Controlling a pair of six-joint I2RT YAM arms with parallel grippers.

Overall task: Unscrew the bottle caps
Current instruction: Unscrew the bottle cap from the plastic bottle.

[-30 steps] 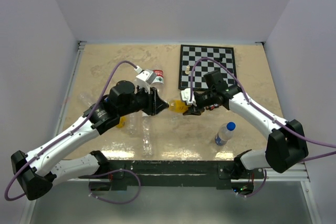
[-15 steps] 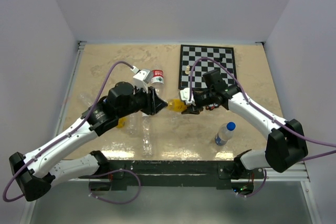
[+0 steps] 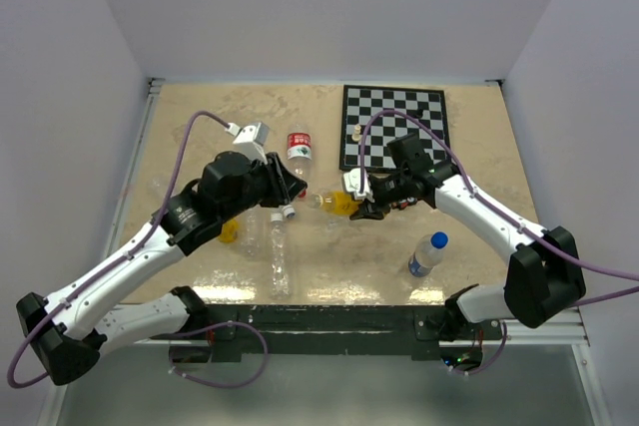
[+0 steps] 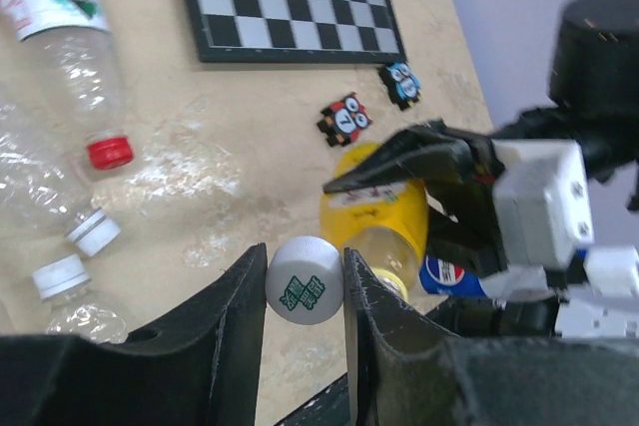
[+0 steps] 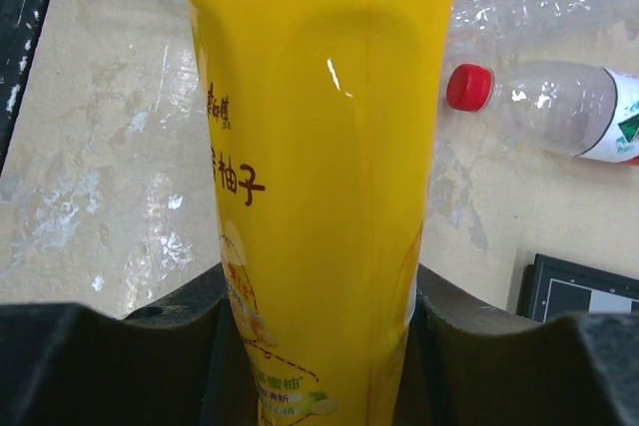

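My left gripper (image 3: 288, 209) is shut on a white ribbed cap (image 4: 305, 292), held off the bottle and above the table (image 3: 200, 117). The cap is hidden in the top view (image 3: 289, 213). My right gripper (image 3: 352, 205) is shut on the body of an orange-yellow bottle (image 3: 339, 203), held lying above the table. Its open neck (image 4: 395, 282) points towards my left gripper (image 4: 305, 286), a short gap away. In the right wrist view the bottle (image 5: 319, 147) fills the jaws of my right gripper (image 5: 319, 346). A second orange bottle (image 3: 230, 233) is half hidden under my left arm. A clear blue-labelled bottle (image 3: 426, 255) has a blue cap (image 3: 439, 239).
A red-labelled clear bottle (image 3: 299, 147) with a red cap (image 4: 108, 153) lies at mid table. Longer clear bottles (image 3: 278, 258) lie near the front, with white caps (image 4: 95, 233). A chessboard (image 3: 394, 127) with pieces (image 3: 356, 132) sits at the back right. Two owl figures (image 4: 346, 117) lie by it.
My left gripper has drawn back to the left, away from the yellow bottle's neck, with the white cap in it. The right gripper and the bottle have barely moved.
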